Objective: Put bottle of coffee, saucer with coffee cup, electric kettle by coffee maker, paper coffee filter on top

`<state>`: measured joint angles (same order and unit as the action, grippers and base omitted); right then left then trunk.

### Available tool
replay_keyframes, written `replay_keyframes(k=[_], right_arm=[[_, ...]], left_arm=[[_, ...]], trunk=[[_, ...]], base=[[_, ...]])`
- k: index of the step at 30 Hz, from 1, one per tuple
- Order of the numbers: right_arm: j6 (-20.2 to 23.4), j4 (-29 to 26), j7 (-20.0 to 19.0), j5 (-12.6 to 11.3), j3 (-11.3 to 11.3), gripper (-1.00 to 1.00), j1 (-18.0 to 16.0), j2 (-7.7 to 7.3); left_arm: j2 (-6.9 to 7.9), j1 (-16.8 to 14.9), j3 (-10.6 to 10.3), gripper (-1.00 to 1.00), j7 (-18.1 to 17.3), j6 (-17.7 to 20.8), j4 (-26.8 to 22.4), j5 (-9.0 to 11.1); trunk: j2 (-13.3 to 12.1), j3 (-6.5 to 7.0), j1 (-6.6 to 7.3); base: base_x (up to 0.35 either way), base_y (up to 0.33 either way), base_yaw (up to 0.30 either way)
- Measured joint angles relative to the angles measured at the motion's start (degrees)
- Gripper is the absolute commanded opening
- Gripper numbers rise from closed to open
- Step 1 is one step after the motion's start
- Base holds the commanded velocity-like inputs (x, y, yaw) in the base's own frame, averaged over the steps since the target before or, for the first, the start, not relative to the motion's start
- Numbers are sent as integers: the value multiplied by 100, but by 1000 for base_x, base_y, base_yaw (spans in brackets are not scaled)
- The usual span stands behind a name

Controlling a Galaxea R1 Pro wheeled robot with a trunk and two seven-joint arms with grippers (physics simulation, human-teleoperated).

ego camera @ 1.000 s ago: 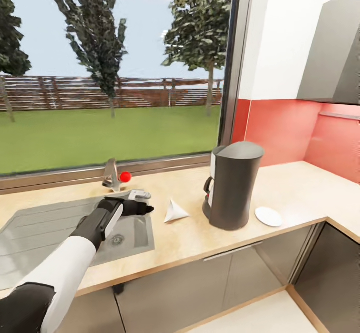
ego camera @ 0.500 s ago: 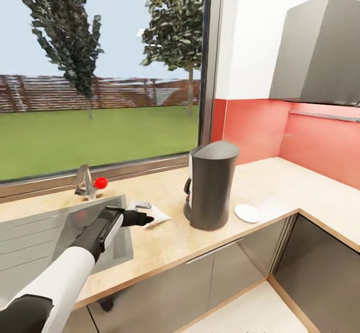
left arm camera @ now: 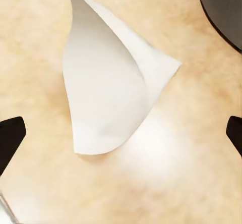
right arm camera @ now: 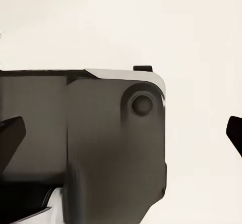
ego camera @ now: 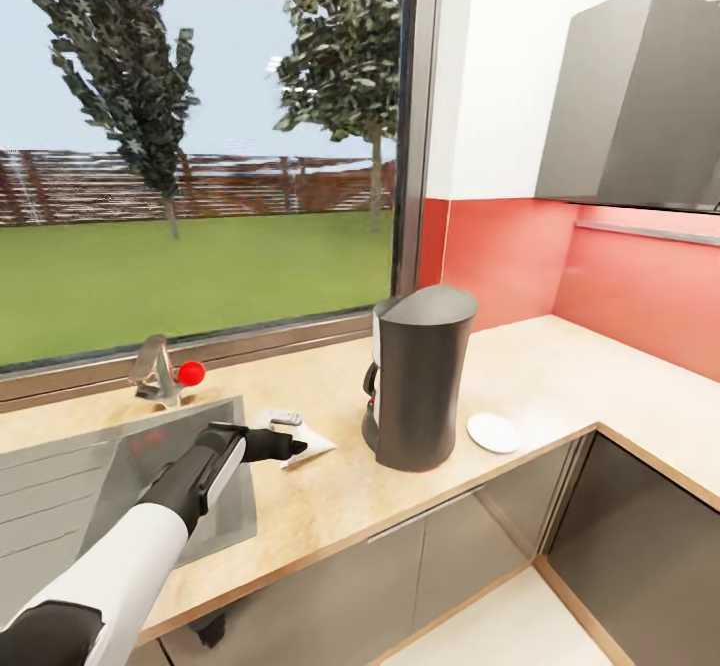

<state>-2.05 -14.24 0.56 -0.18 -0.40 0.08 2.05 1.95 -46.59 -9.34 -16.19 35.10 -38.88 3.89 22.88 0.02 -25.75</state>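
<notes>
The dark grey coffee maker (ego camera: 418, 391) stands on the wooden countertop (ego camera: 560, 366). A white paper coffee filter (ego camera: 312, 438) stands as an open, curled cone on the counter just left of it. My left gripper (ego camera: 288, 444) hovers at the filter's near edge. In the left wrist view the filter (left arm camera: 108, 98) lies between and slightly ahead of the open black fingertips (left arm camera: 10, 139), with the coffee maker's base (left arm camera: 224, 7) at the corner. A white saucer (ego camera: 493, 432) sits right of the coffee maker. My right gripper (right arm camera: 121, 133) is open and empty over a pale floor.
A steel sink (ego camera: 120, 466) with a faucet (ego camera: 155, 371) and red knob (ego camera: 190, 373) lies left of the filter. A small grey piece is part of my left gripper. A grey range hood (ego camera: 640, 116) hangs at the right, above the red backsplash.
The head view has swung right. My left gripper has moved from over the sink to the filter's edge.
</notes>
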Motion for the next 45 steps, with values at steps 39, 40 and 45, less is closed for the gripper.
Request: replay_keyframes(k=[39,40,45], right_arm=[[-6,9,6,2,5,100,0,-4],[-12,9,7,6,7,100,0,-4],[-26,0,27,-6,-42,100,0,60]], left_arm=[[-67,369,-18,100,0,-209,9,9],[-68,370,-18,100,0,-209,9,9],[-123,441,-36,100,-10,-218,28,25]], trunk=[[0,0,0],[0,0,-1],[0,0,-1]], base=[[67,0,0],[60,0,0],[9,0,0]])
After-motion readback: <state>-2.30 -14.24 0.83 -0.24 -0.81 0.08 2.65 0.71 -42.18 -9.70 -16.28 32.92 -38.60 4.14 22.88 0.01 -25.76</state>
